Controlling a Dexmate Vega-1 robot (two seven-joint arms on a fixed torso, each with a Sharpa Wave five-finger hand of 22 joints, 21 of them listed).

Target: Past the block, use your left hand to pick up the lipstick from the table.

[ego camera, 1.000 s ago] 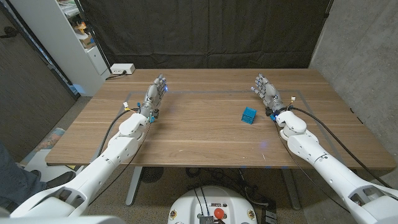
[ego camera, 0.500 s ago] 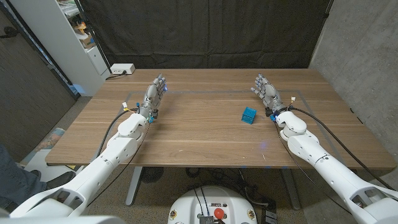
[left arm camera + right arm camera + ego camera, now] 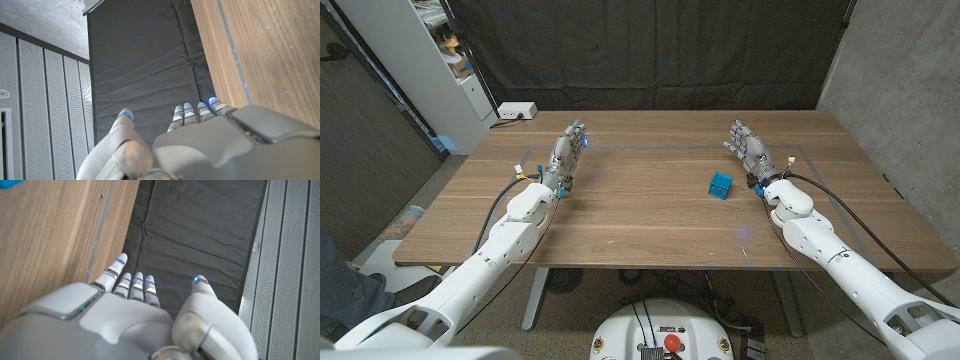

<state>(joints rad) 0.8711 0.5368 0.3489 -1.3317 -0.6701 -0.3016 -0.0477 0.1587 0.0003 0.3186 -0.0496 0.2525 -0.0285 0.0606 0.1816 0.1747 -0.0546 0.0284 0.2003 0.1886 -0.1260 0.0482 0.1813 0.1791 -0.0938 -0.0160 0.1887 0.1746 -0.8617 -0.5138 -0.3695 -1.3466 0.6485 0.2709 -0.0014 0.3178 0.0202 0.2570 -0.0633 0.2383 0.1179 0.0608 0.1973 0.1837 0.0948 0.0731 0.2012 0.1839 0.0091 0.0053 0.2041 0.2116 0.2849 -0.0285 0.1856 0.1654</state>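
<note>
- The wooden table (image 3: 650,215) has a warm walnut-like grain, with a thin pale line marked around its working area.
- A black curtain (image 3: 650,50) hangs behind the table, a grey concrete wall (image 3: 900,70) stands to the robot's right, and a white shelf unit (image 3: 430,60) to its left.
- A white power strip (image 3: 515,111) lies at the far left corner.
- The left hand (image 3: 567,153) is released, fingers stretched out, grasping nothing.
- The right hand (image 3: 748,147) is likewise loose and unclenched.
- The blue block (image 3: 720,184) sits just beside the right hand; I can't spot the lipstick anywhere.
</note>
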